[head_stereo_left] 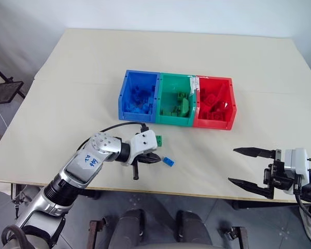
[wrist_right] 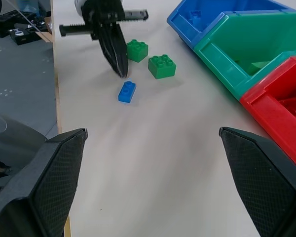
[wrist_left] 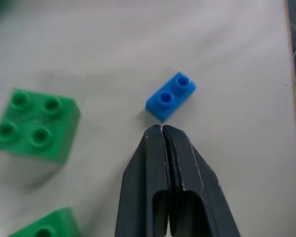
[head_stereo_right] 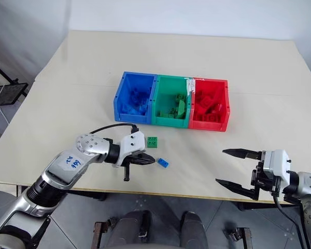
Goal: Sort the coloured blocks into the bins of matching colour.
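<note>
Three bins (head_stereo_left: 176,98) sit joined mid-surface, blue, green, red, each already holding bricks. Your left gripper (wrist_left: 162,129) is pinched shut with nothing in it, tips just short of the small blue brick (wrist_left: 170,96), which lies flat near the front edge of the surface (head_stereo_left: 83,67). Two green bricks (wrist_right: 162,65) lie just beside it on the bin side. Your right gripper (head_stereo_left: 251,167) hangs wide open and empty over the surface just inside the front edge, toward the right corner.
</note>
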You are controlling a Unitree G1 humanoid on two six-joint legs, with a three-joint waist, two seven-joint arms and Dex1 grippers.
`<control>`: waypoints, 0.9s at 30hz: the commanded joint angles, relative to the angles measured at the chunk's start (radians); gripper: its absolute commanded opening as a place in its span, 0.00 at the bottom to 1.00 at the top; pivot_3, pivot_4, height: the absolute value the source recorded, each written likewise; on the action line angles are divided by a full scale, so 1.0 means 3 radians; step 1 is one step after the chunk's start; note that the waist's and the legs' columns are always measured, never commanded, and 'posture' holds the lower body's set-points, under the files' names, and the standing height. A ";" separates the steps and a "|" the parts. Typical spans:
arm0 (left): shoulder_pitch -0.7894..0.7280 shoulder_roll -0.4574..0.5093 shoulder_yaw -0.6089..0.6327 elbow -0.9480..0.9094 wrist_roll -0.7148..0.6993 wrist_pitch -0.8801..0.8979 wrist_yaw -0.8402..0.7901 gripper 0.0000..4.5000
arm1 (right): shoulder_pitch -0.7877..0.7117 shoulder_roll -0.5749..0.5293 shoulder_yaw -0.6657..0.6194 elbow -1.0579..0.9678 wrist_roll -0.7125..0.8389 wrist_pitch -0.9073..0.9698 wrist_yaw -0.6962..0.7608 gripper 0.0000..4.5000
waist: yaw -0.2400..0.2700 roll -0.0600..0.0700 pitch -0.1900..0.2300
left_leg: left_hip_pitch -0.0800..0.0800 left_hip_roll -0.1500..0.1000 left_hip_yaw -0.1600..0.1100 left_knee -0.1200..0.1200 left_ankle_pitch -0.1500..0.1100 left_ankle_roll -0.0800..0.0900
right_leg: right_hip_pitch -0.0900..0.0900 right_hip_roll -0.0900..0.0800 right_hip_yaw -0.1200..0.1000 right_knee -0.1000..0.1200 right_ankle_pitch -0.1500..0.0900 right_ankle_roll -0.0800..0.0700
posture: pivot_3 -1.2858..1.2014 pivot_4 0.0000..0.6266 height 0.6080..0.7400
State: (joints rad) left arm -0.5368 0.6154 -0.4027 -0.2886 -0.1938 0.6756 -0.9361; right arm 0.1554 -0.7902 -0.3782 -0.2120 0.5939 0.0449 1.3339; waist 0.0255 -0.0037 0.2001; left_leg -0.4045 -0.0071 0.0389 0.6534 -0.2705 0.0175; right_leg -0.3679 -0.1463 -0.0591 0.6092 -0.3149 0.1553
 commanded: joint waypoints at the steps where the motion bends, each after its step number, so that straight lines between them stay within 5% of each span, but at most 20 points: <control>1: -0.0065 -0.0070 0.0076 -0.0018 0.0039 -0.0428 -0.0038 0.27 | -0.0036 -0.0035 -0.0022 0.0026 0.0032 -0.0019 0.0025 1.00 | 0.0004 0.0000 0.0000 | 0.0000 0.0000 0.0000 0.0000 0.0000 0.0000 | 0.0000 0.0000 0.0000 0.0000 0.0000 0.0000 | 0.52 0.24 1.00; 6: -0.0224 -0.0158 -0.0145 0.0293 0.0264 -0.1043 -0.0227 0.60 | -0.0014 -0.0058 -0.0050 0.0036 0.0022 -0.0020 0.0033 1.00 | 0.0007 0.0000 0.0000 | 0.0000 -0.0001 0.0001 0.0001 0.0000 0.0001 | 0.0001 -0.0001 -0.0001 -0.0001 0.0000 0.0000 | 0.52 0.24 1.00; 17: -0.0486 -0.0373 -0.0514 0.0878 0.0635 -0.1447 -0.0634 0.60 | 0.0141 -0.0082 -0.0153 -0.0043 0.0047 0.0000 -0.0024 1.00 | 0.0003 0.0000 0.0000 | -0.0001 -0.0001 0.0002 0.0005 0.0000 0.0002 | 0.0000 0.0000 -0.0002 0.0003 0.0000 0.0000 | 0.52 0.24 1.00; 25: -0.0450 -0.0342 -0.0482 0.0885 0.0716 -0.1298 -0.0718 0.13 | 0.0147 -0.0057 -0.0141 -0.0038 0.0031 -0.0029 -0.0067 1.00 | -0.0001 0.0000 0.0000 | -0.0001 0.0000 0.0002 0.0009 0.0000 0.0003 | 0.0000 0.0000 -0.0002 0.0006 0.0000 0.0000 | 0.52 0.24 1.00; 27: -0.0417 -0.0333 -0.0405 0.0889 0.0677 -0.1335 -0.0692 0.09 | 0.0118 -0.0055 -0.0114 -0.0015 0.0025 -0.0034 -0.0067 1.00 | -0.0003 0.0000 0.0000 | -0.0001 0.0000 0.0001 0.0009 0.0000 0.0003 | 0.0001 0.0000 -0.0002 0.0006 0.0000 0.0000 | 0.52 0.24 1.00</control>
State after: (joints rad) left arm -0.6730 0.5031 -0.5527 -0.0210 0.0075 0.2790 -1.1405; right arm 0.2000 -0.8026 -0.3991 -0.2013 0.5919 0.0449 1.3155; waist 0.0247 -0.0037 0.2001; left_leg -0.4047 -0.0069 0.0393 0.6562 -0.2706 0.0184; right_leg -0.3676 -0.1462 -0.0597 0.6110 -0.3149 0.1554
